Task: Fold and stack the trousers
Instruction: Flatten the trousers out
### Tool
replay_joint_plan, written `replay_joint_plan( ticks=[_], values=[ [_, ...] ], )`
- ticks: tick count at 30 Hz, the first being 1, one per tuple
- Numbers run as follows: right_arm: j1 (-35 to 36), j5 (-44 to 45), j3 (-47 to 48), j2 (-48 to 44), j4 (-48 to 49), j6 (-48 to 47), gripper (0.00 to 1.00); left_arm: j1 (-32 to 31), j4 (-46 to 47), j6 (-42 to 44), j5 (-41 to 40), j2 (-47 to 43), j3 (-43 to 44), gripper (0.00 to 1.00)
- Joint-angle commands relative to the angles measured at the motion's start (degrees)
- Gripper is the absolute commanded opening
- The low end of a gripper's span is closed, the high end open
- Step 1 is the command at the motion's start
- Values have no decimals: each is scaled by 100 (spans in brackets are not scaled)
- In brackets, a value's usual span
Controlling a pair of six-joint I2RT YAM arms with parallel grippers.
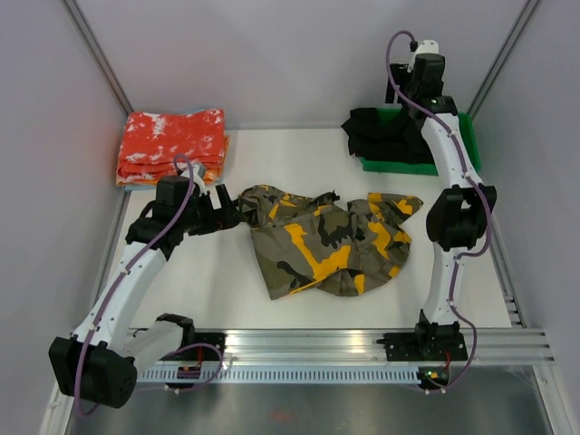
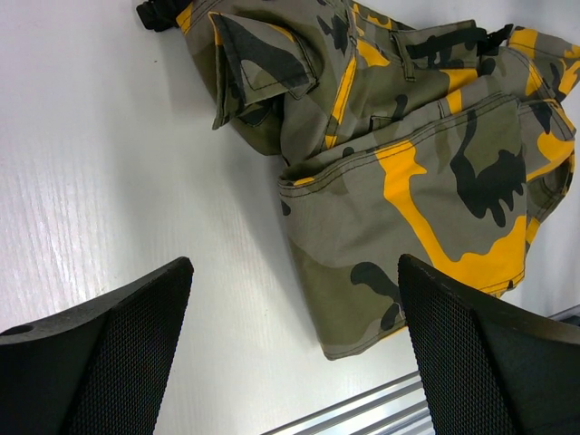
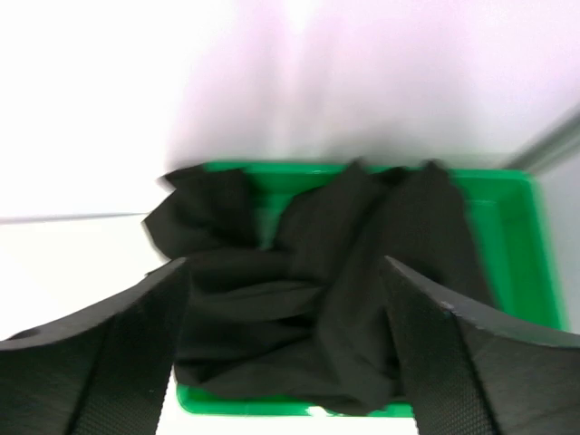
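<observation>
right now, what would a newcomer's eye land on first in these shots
The trousers grab the eye first: a crumpled camouflage heap with bright yellow-orange patches in the middle of the white table. Next, the red-orange cloths stacked at the far left corner, and a black garment heaped in a green bin at far right.

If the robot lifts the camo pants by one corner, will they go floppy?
Probably floppy: the trousers lie crumpled in soft folds, so the rest would likely hang down. The cloth looks thick, with a stitched pocket flap, so maybe a bit heavy. Pushed, they would likely bunch up, not slide.
</observation>
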Motion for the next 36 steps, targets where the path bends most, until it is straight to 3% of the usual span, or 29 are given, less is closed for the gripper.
replay_joint_plan(
  ticks=[1, 10, 17, 21, 24, 25, 26, 28, 30, 34, 36],
  values=[
    [424, -978, -495, 146, -249, -51, 94, -34, 233, 48, 126, -67, 29, 100],
    [1066, 49, -381, 945, -407, -552, 98, -25, 128, 153, 38, -58, 29, 100],
    [1242, 1412, -512, 1201, -303, -877, 98, -34, 119, 162, -6, -31, -14, 100],
    [1251, 1851, -601, 1280, -197, -974, 93, -25, 119, 180, -6, 21, -24, 100],
    [1251, 1966, -583, 1333, -153, -1035, 75, -25, 119, 162, -6, 39, -6, 100],
    [1251, 1914, -566, 1333, -144, -1018, 59, -34, 128, 171, -14, 48, 3, 100],
    [1251, 1870, -557, 1342, -118, -1000, 51, -25, 128, 162, -14, 48, 3, 100],
    [1260, 1756, -504, 1351, -126, -992, 39, -25, 145, 171, -6, 65, 3, 100],
    [1251, 1633, -425, 1403, -179, -1009, 35, -34, 145, 171, -6, 92, 3, 100],
    [1251, 1404, -328, 1421, -249, -957, 0, -34, 145, 180, -23, 101, -6, 100],
    [1251, 1404, -267, 1412, -293, -948, 0, -34, 145, 189, -41, 100, 3, 100]
  ],
)
